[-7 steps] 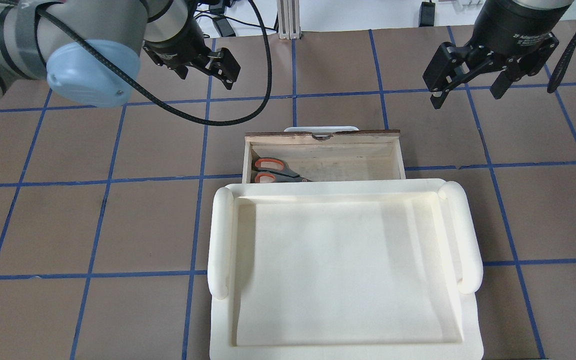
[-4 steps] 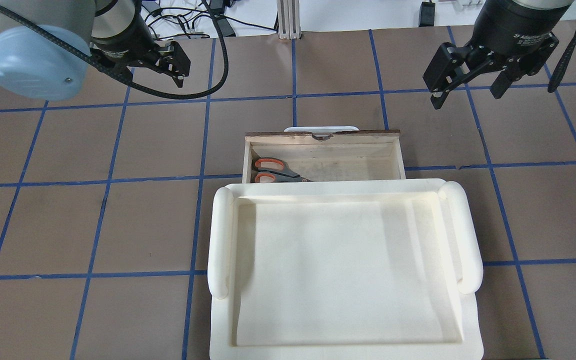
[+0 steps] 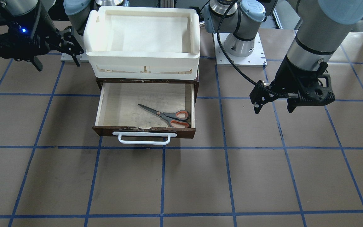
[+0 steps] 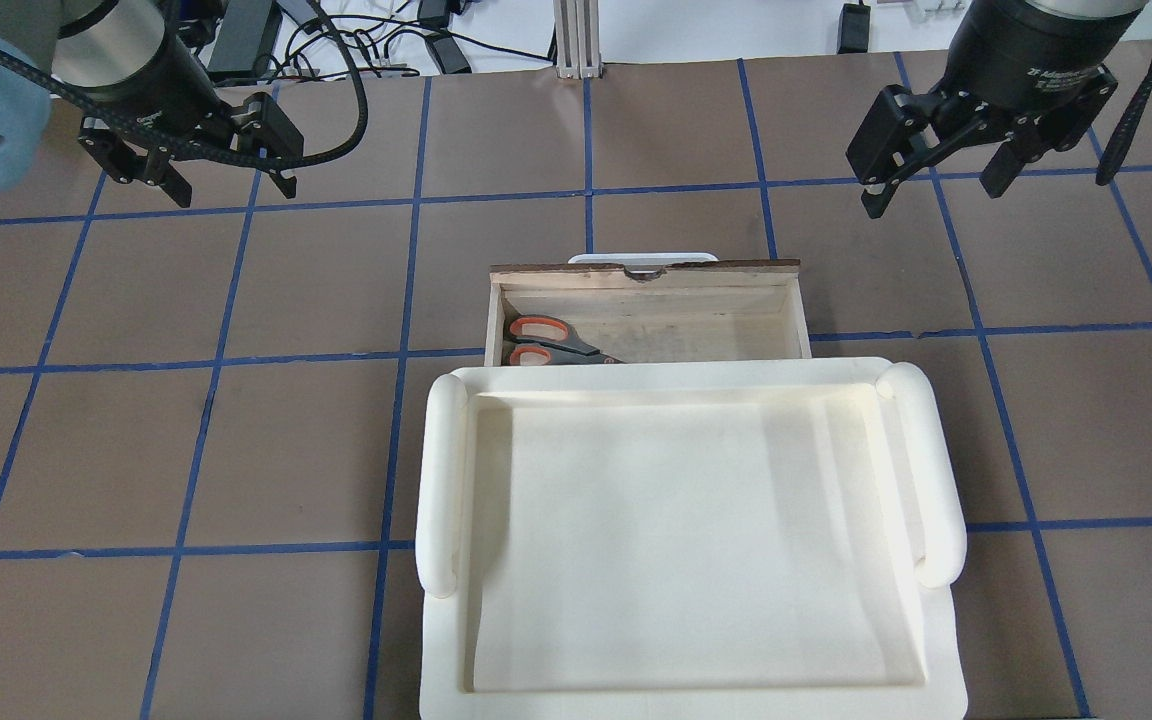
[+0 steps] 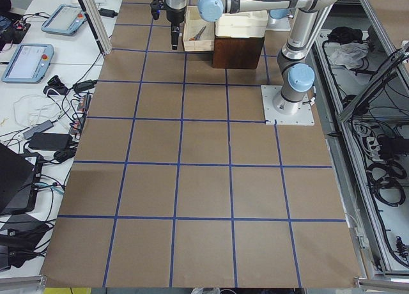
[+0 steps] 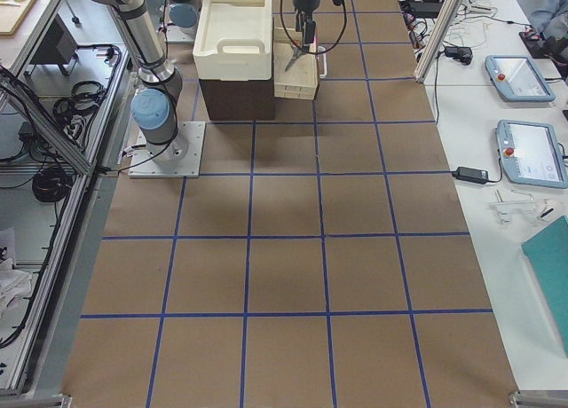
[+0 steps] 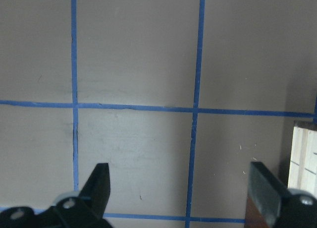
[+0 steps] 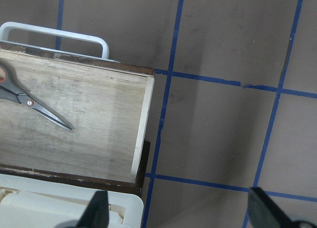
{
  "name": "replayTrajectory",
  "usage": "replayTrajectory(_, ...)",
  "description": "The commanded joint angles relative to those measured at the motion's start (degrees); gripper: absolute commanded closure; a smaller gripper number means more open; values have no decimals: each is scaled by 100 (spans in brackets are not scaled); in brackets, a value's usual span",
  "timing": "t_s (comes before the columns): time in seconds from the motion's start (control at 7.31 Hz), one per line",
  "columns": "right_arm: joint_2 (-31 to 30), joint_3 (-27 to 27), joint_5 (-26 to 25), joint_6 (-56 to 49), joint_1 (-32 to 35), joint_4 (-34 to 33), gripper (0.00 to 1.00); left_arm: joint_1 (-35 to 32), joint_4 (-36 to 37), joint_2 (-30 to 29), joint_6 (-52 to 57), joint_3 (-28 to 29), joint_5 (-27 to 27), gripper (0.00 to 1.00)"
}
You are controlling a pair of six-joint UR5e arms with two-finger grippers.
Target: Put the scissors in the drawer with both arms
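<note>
Wooden drawer (image 3: 184, 133) sits open between left claw (image 3: 273, 109) and right claw (image 3: 58, 65), both spread empty, scissors (image 3: 165, 115) already inside, guessing shutting it's next.

The scissors (image 3: 167, 115) lie flat, blades together, in the pulled-out drawer (image 3: 121, 104) (dark wooden front, white bar handle). Their orange-lined loops sit in the front corner nearest the left claw (image 3: 273, 110), and the tips point toward the right claw (image 3: 58, 64). Both claws hang empty with jaws spread, one off each side of the drawer.
</note>
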Motion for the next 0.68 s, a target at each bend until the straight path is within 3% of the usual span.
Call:
replayTrajectory(0.0, -18, 0, 56, 91, 8, 12, 0, 7, -110, 302, 5, -293, 45, 0)
replayTrajectory(0.55, -18, -9, 74, 549, 8, -93, 0, 33, -84, 347, 13, -348, 36, 0)
